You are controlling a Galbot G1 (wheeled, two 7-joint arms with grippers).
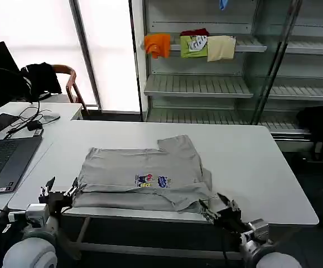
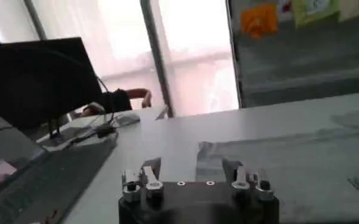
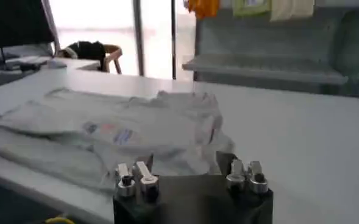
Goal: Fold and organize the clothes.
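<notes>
A light grey short-sleeved shirt (image 1: 144,173) lies partly folded on the white table (image 1: 250,162), its small multicoloured print facing up near the front. My left gripper (image 1: 62,187) hovers open at the table's front edge, just off the shirt's front left corner. In the left wrist view the left gripper (image 2: 191,165) has nothing between its fingers, and the shirt (image 2: 283,158) lies ahead of it. At the shirt's front right corner my right gripper (image 1: 216,204) is open too. The right wrist view has the right gripper (image 3: 185,162) empty, just short of the shirt's rumpled collar (image 3: 124,125).
An open laptop (image 1: 2,162) and cables sit on the desk to the left. Behind the table stand shelves (image 1: 197,85) holding orange (image 1: 158,44), lime-green (image 1: 194,46) and cream (image 1: 221,48) garments. A black garment (image 1: 38,78) hangs on a chair at the far left.
</notes>
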